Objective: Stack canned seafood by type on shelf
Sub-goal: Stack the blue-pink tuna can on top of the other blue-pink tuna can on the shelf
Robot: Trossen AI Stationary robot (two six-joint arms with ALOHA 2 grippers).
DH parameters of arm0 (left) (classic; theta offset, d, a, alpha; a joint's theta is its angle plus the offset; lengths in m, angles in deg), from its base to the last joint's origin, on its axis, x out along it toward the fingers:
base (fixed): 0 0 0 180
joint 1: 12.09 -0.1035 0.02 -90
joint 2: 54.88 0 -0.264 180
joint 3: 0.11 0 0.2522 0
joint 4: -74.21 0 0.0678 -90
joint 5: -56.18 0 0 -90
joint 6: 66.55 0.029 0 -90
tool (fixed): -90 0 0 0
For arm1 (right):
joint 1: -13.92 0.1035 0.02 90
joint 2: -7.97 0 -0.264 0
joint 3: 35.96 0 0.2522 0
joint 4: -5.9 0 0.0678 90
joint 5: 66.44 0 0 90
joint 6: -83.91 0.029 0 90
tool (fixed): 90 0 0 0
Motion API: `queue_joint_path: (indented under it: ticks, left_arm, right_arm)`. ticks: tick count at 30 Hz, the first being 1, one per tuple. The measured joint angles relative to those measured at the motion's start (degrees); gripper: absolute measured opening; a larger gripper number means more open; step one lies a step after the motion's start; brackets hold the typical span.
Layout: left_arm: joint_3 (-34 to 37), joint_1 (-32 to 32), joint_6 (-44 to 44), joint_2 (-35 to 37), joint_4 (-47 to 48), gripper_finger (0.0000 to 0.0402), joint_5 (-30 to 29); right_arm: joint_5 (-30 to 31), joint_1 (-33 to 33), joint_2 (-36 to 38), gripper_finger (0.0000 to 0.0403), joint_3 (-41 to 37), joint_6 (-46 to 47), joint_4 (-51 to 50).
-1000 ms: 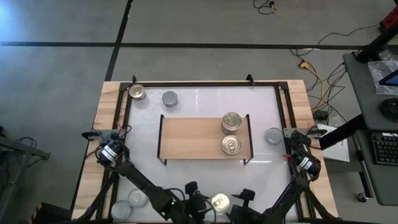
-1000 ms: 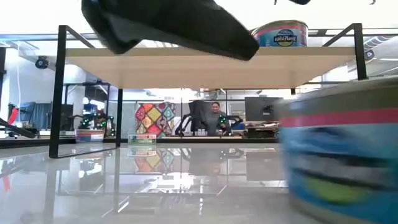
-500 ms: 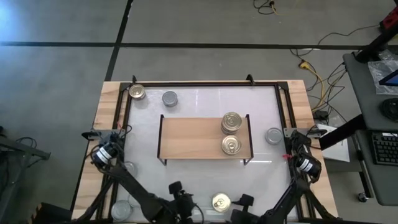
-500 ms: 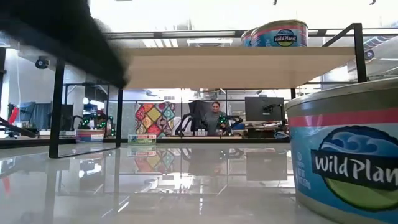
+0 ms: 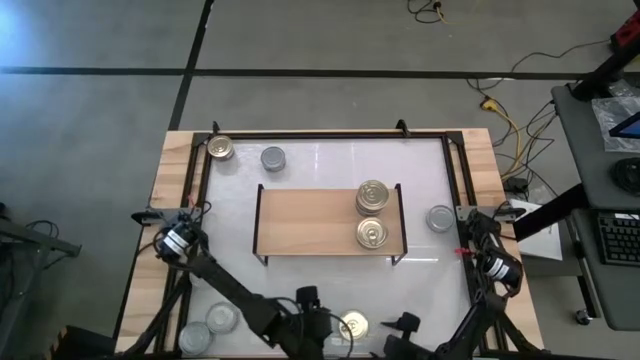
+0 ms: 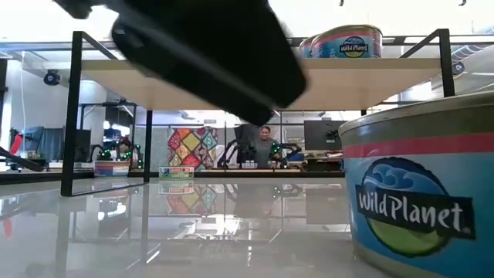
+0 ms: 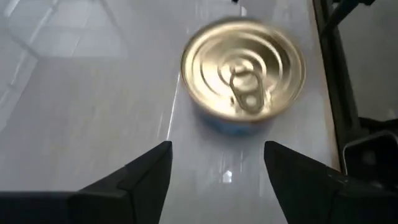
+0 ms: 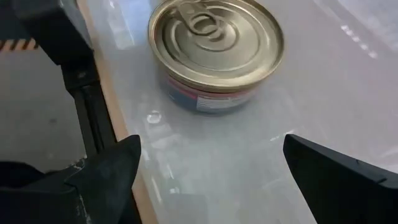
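Gold tin at the near edge, both arms beside it

Gold-topped tin (image 5: pixel 352 325) sits upright on the white bench (image 5: pixel 320 165) at the near edge, roughly mid-width, pull-tab up. It stands free: nothing grips it.

Left gripper (image 7: pixel 214 171) hovers just short of this tin, fingers (image 7: pixel 146 171) parted less than the tin's width and empty. The tin lies ahead of the gap, not between the fingers. Judged a line-up for a grasp.

Right gripper (image 8: pixel 211 165) is close on the tin's other side, fingers (image 8: pixel 115 165) spread wide, holding nothing. Looks parked so as not to crowd the left arm.

Shelf (image 5: pixel 310 220) stands mid-bench. Two gold tins (image 5: pixel 372 197) are stacked at its far right corner, and a single gold tin (image 5: pixel 371 235) sits at the near right corner. Left part of the board is bare, probably kept for the silver kind.

Loose tins on the bench: one gold tin (image 5: pixel 220 149) at the far left corner, one silver tin (image 5: pixel 273 158) just beside it, one silver tin (image 5: pixel 439 218) near the right edge, two silver tins (image 5: pixel 222 318) near the near left corner.

Low view: a person (image 6: pixel 265 143) sits in the room beyond
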Motion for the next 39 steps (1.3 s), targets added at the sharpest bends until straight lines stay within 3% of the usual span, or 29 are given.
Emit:
queue_joint_path:
  ticks: [5,9,13,16,20,25,34,39]
  left_arm:
    - [-0.1,1.3,6.5,0.1,-10.1,0.0239,0.0]
    - [0.4,3.2,9.6,0.1,-11.8,0.0233,-3.3]
    - [1.0,4.2,5.0,0.3,-5.2,0.0233,-10.7]
    - [1.0,4.6,2.3,0.8,-0.9,0.0233,-11.4]
    - [1.0,4.6,1.8,1.6,1.4,0.0233,-11.7]
    - [1.0,3.8,2.5,1.9,4.3,0.0233,-11.2]
    - [1.4,2.1,2.1,2.1,5.0,0.0232,-1.6]
    - [2.3,0.9,2.1,2.1,5.1,0.0233,4.1]
  right_arm:
    - [-2.9,0.2,0.0,0.0386,-0.3,7.6,0.5]
    - [-8.5,0.1,0.0,0.0386,-0.3,6.2,5.1]
    - [-13.3,-0.7,0.0,0.0386,-0.3,-1.4,12.1]
    - [-18.9,-1.6,0.3,0.0386,-0.3,-11.9,20.0]
    - [-20.6,-3.0,0.3,0.0386,-0.3,-18.0,26.5]
    - [-15.9,-4.7,0.3,0.0386,-0.3,-22.1,26.9]
    - [-12.7,-5.5,0.9,0.0386,-0.3,-20.5,14.5]
    - [-5.0,-5.9,1.0,0.0386,-0.3,-19.7,8.7]
